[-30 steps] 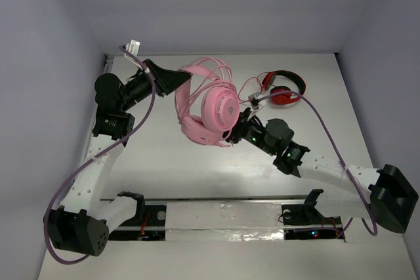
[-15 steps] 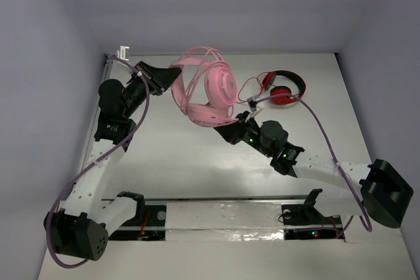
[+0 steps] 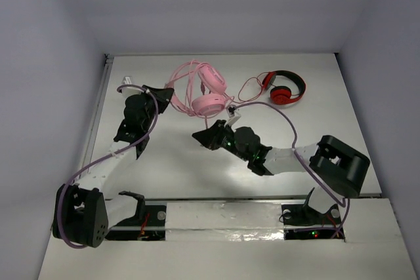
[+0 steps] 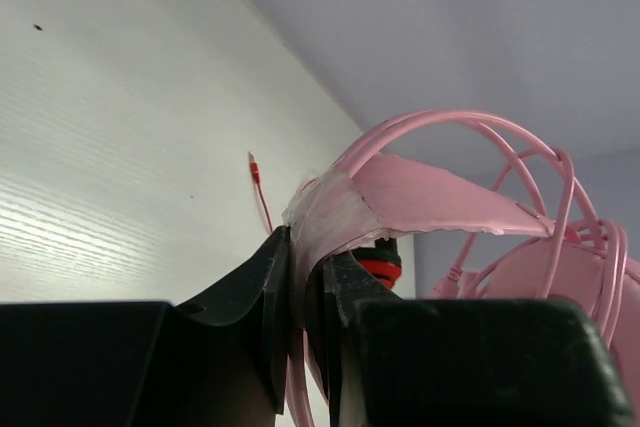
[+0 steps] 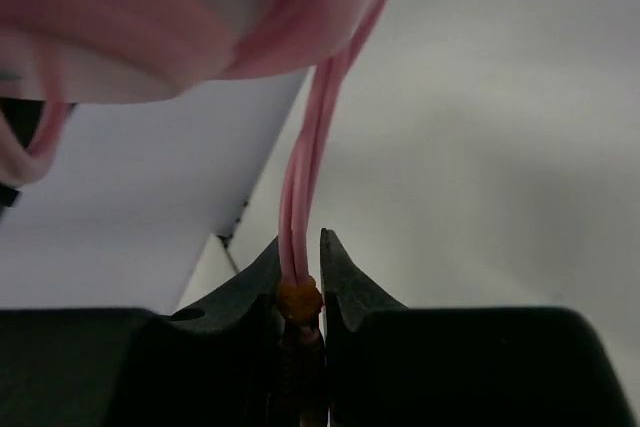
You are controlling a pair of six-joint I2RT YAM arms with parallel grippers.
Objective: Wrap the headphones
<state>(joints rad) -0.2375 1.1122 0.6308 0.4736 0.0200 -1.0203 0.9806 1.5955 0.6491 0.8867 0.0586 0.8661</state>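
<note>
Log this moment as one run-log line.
left gripper: shut on headband | right gripper: shut on cable | headphones: held between both grippers

Top external view: even, diffuse overhead light, with soft, faint shadows under the arms on the white table (image 3: 170,162). Right wrist view: the headphones (image 5: 150,17) are close and out of focus. Left wrist view: the left gripper (image 4: 308,247) is underexposed; the table grain is sharp.

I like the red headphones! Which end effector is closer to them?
Right. The right end effector pinches the pink cable, front-left of the red headphones; the left end effector grips the headband, farther left.
</note>
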